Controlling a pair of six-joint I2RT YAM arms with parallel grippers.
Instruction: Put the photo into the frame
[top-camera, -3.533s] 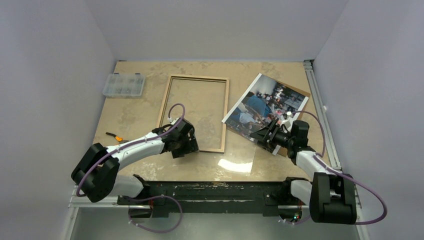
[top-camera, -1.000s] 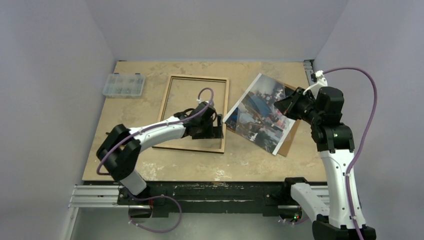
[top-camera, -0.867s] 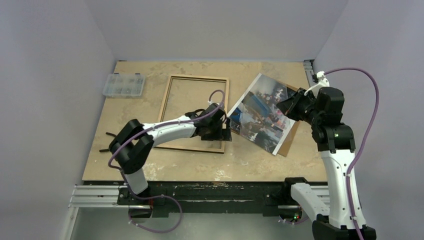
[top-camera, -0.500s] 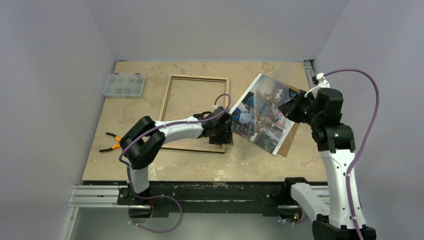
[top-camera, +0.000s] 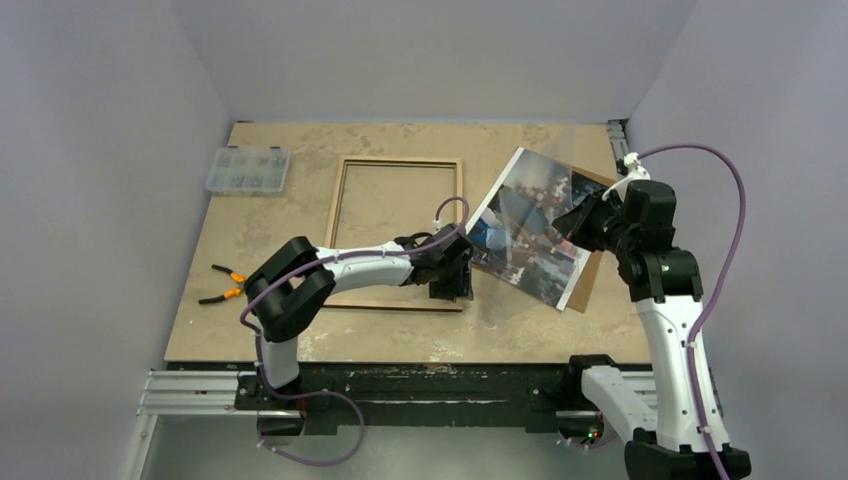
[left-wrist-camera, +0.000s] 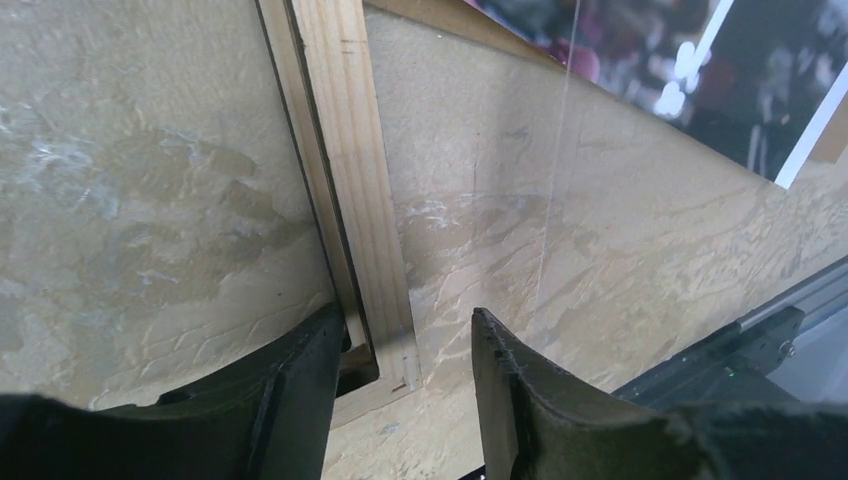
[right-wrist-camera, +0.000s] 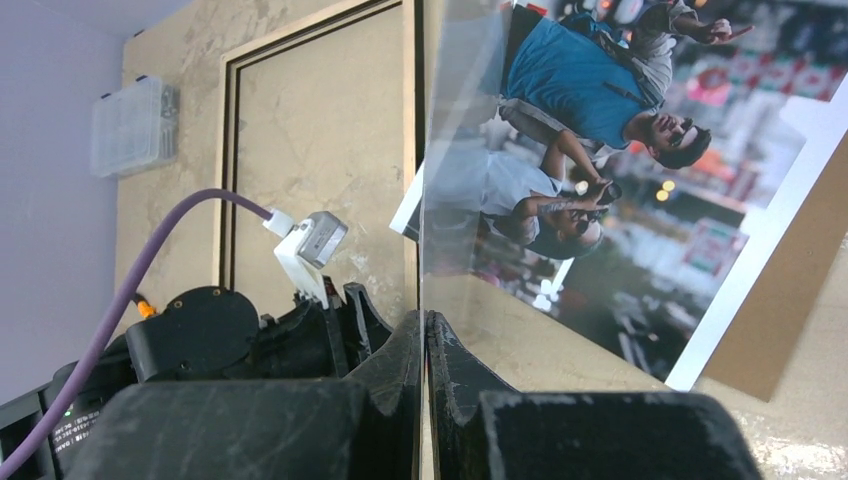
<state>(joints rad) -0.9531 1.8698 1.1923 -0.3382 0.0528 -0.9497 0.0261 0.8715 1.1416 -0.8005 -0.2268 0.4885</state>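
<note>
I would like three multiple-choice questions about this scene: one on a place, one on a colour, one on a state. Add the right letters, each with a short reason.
1. Where does the photo lie?
A. on the brown board
B. inside the frame
C. across the frame's rails

2. Which colour is the frame's upward face?
A. black
B. light tan wood
C. white

3. How do the right fingers stand?
A. wide open
B. shut on a clear pane
C. shut on the photo

Answers:
1. A, brown board shows past the photo's edge.
2. B, the top view shows tan wood.
3. B, the pane's thin edge runs between them.
</note>
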